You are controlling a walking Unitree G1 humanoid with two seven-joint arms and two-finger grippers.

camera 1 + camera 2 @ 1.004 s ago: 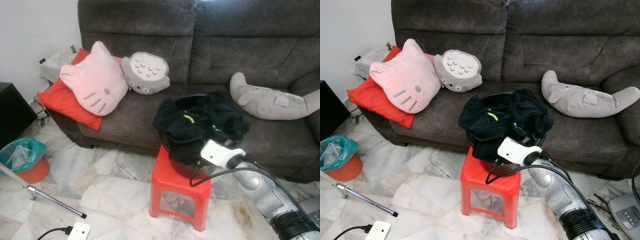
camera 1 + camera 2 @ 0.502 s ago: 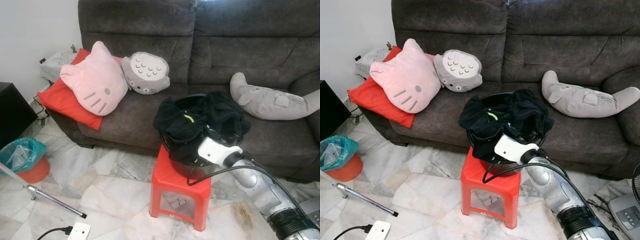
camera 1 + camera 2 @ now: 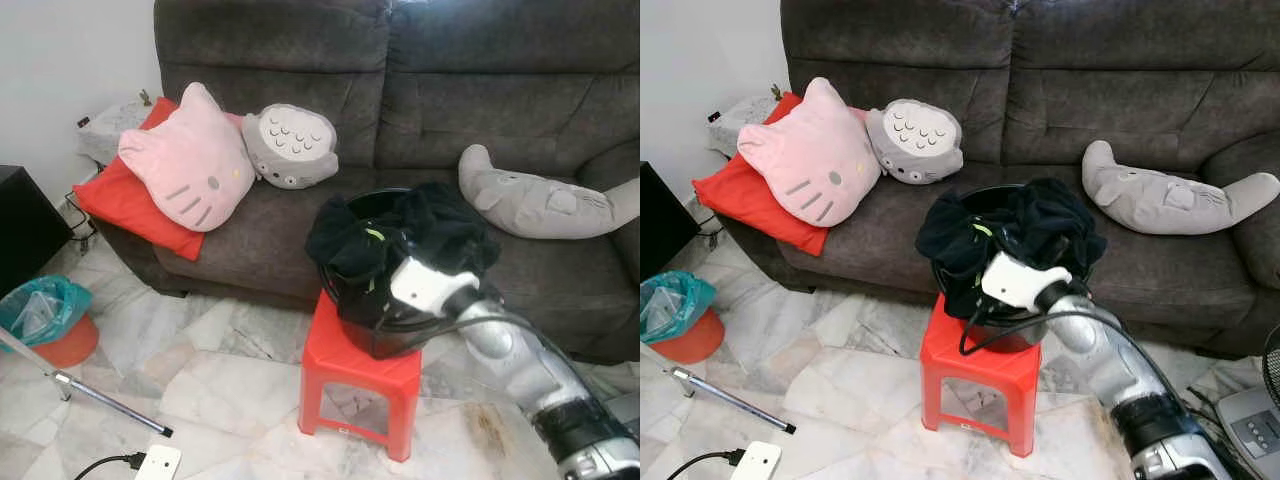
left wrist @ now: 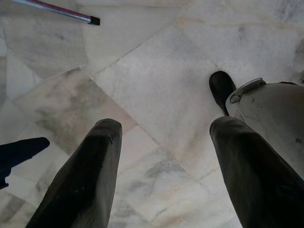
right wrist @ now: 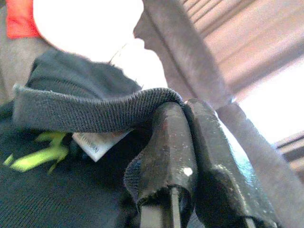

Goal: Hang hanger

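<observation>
The left gripper [image 4: 161, 156] hangs over the marble floor [image 4: 156, 76] with its fingers spread wide and nothing between them. The right gripper [image 5: 183, 142] has its fingers pinched together on the ribbed hem of a black garment [image 3: 420, 235]. That garment is heaped in a black basket [image 3: 385, 335] on a red stool [image 3: 360, 375]. Behind stands a grey sofa [image 3: 300, 60] with a pink cushion [image 3: 185, 160]. No hanger can be made out.
</observation>
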